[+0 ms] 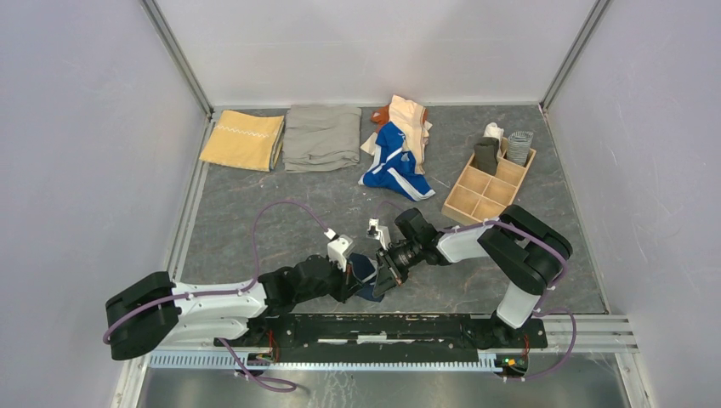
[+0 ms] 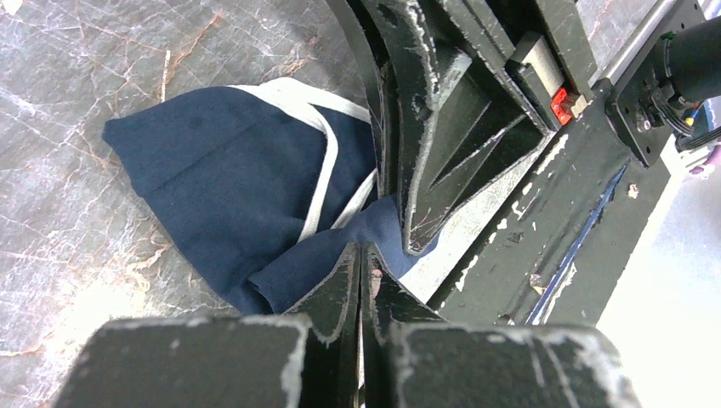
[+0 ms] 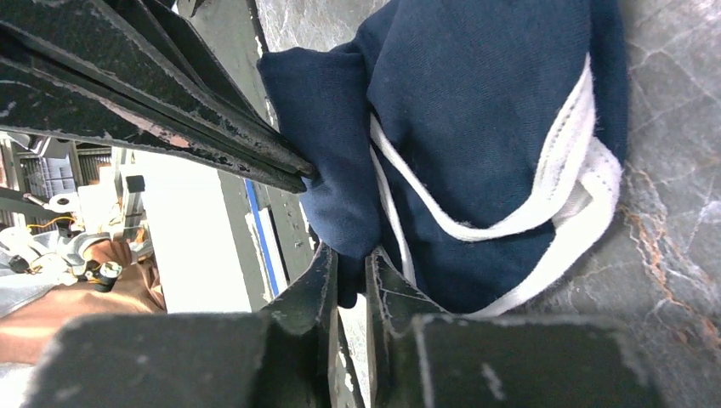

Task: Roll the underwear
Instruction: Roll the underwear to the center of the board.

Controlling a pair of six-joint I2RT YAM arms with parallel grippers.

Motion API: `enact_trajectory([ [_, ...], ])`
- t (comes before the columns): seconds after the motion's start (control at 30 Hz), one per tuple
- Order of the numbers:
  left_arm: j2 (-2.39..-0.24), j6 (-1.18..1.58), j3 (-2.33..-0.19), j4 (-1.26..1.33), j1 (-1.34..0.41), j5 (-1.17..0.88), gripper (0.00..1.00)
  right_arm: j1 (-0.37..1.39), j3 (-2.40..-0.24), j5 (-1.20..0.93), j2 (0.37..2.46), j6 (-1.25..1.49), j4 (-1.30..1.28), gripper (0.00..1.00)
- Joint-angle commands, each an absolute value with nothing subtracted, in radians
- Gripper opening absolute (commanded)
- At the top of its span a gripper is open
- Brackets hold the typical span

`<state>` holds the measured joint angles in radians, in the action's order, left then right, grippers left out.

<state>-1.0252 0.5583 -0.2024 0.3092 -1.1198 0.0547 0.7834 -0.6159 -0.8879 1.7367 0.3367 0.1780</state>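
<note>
– At the back left corner of the bench [image 1: 255, 204], what lies there?
– A folded yellow cloth [image 1: 242, 140]. Just beside it, on its right, lies a folded grey cloth [image 1: 321, 136]. Both are by the back edge.
– Where is the underwear?
– The navy underwear [image 2: 221, 178] with the white trim [image 2: 319, 170] lies bunched up at the near edge of the bench, about in the middle. It sits between the two arms.
– What is the left gripper doing?
– The left gripper [image 2: 360, 251] is squeezed all the way closed. Its tips rest against the edge of the navy underwear.
– And the right one?
– The right gripper [image 3: 347, 259] is on the other side of the cloth. Its fingers are almost together, with only a thin gap. A bit of the navy cloth sits in that gap. The two grippers are very close to each other.
– What else is on the bench?
– By the middle of the back edge there is a small pile. It has a peach piece [image 1: 410, 119] on top and a bright blue piece [image 1: 395, 161] with white stripes in front.
– And on the right?
– A wooden box [image 1: 476, 200] with little compartments lies slanted near the back right corner. A dark roll [image 1: 486, 155] and a grey striped roll [image 1: 519, 145] stand in its far compartments.
</note>
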Motion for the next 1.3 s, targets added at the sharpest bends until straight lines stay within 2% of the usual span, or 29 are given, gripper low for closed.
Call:
enact_trajectory([
  [0.0,-1.04,0.6,-0.176,0.314,-1.124,0.116,0.02,0.774,-0.617,-0.763,1.742,0.307,0.117,0.17],
  [0.1,-1.057,0.619,-0.175,0.294,-1.124,0.138,0.02,0.774,-0.62,-0.751,1.715,0.311,0.114,0.23],
  [0.33,-1.097,0.703,-0.166,0.249,-1.124,0.185,0.02,0.774,-0.641,-0.724,1.611,0.309,0.099,0.31],
  [0.73,-1.049,0.766,-0.145,0.199,-1.123,0.255,0.02,0.775,-0.683,-0.581,1.457,0.166,0.005,0.37],
  [0.9,-1.081,0.761,-0.158,0.198,-1.124,0.258,0.02,0.783,-0.614,-0.489,1.334,0.08,0.112,0.39],
  [1.1,-1.096,0.768,-0.167,0.186,-1.123,0.272,0.02,0.973,-0.446,-0.242,1.148,-0.26,0.313,0.47],
  [1.27,-1.094,0.777,-0.169,0.176,-1.123,0.288,0.02,1.135,-0.389,-0.141,1.126,-0.529,0.34,0.52],
])
